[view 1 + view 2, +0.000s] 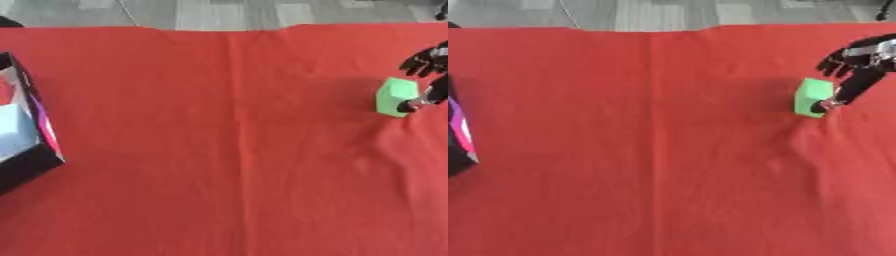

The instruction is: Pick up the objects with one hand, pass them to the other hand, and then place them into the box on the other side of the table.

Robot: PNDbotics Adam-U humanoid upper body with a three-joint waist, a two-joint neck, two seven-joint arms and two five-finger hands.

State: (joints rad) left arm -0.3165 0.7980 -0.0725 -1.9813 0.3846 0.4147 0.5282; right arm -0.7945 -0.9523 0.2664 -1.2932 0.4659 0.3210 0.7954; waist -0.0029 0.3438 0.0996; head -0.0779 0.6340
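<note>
One green block (813,97) lies on the right part of the surface (658,150), toward the far side. The right hand (859,57) enters from the right edge, just beyond the block's far right corner. Its fingers (833,62) are curled downward above the block's far edge, while the thumb (837,97) extends down along the block's right face and meets it near the lower corner. The hand is partly closed about the block's right side; whether the fingers themselves touch the block cannot be told, and whether the block is lifted off the cloth cannot be told either.

Count: one block, one box, one hand in view. The left hand shows in neither view.

The block is a plain bright green, box-shaped, with a lighter top face and a slightly darker side face toward the near left. It sits slightly askew to the edges of the surface. No markings can be made out on it.

The box (35,107) stands at the far left edge of the surface, well apart from the block, with the whole width of the red cloth between them. It has black walls, a pink and purple stripe along the outer right wall, and a pale blue item (16,125) inside.
</note>
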